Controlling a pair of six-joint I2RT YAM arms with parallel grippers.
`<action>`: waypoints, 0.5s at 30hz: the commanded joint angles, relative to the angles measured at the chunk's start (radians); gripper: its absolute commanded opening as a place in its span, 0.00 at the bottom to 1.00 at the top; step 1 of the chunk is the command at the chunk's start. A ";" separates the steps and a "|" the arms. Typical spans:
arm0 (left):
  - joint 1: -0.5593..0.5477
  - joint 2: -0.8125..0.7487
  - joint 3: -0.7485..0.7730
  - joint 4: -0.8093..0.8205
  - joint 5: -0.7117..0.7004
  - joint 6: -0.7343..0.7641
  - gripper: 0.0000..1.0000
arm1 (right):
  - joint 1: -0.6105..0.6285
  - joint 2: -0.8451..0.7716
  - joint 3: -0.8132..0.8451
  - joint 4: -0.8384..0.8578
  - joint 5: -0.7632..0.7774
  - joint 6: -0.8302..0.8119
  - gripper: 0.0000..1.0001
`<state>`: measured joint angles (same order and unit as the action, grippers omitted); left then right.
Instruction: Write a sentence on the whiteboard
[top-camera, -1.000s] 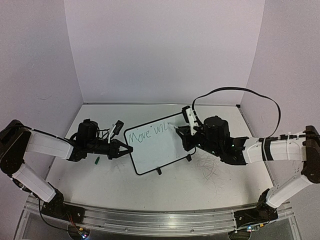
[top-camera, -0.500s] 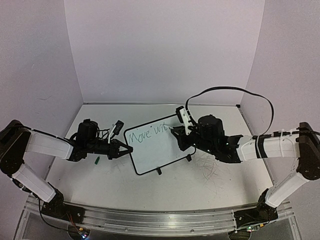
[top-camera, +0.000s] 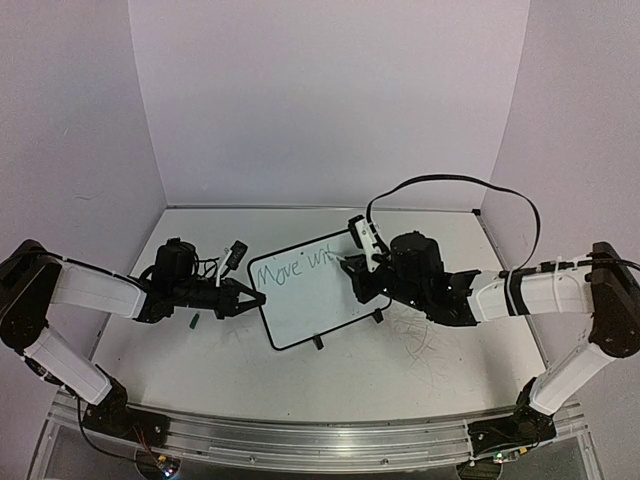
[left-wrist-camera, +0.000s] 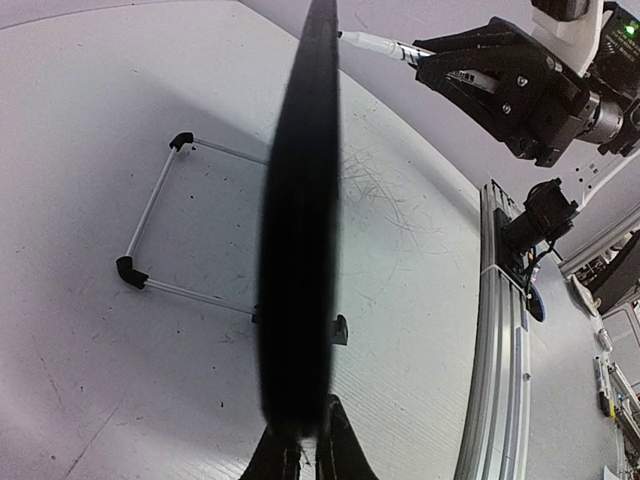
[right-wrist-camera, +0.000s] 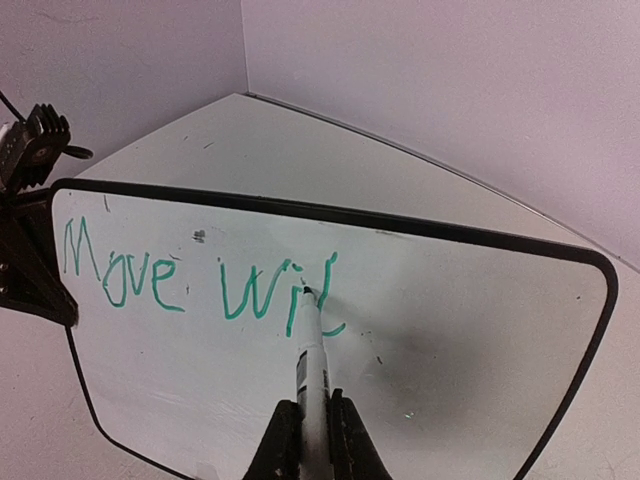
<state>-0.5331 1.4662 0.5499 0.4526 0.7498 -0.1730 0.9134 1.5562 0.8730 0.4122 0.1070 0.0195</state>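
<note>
Lightness and stiffness are what we judge of the small rectangular white board (top-camera: 310, 300). It has rounded corners and a thin black frame, looks thin and rigid, and its face is slick. It stands tilted on two small black feet (top-camera: 318, 342) near the middle of the scuffed white tabletop (top-camera: 350, 380), between our arms. Unbraced, it would likely slide or tip under pen pressure.

Our left gripper (top-camera: 258, 298) is pinched on the board's left edge, fingers either side of the frame. That seems the sensible hold: the rim is firm and the writing face is left free.

Our right gripper (right-wrist-camera: 305, 440) is closed around a slim white-barrelled marker (right-wrist-camera: 312, 365). Its tip touches the board at the end of green lettering (right-wrist-camera: 195, 280) reading "Move wil". We would press lightly, since the smooth barrel could slip and the wet ink could smear.
</note>
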 joint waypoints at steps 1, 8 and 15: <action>0.002 -0.015 0.019 -0.026 -0.036 0.056 0.00 | -0.002 0.019 0.044 0.000 0.060 0.006 0.00; 0.002 -0.017 0.018 -0.026 -0.038 0.058 0.00 | -0.002 -0.002 0.036 -0.024 0.122 0.016 0.00; 0.002 -0.015 0.018 -0.027 -0.038 0.057 0.00 | -0.004 -0.131 -0.055 0.075 0.054 -0.004 0.00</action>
<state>-0.5331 1.4658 0.5499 0.4526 0.7493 -0.1766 0.9131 1.5155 0.8476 0.4080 0.1866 0.0258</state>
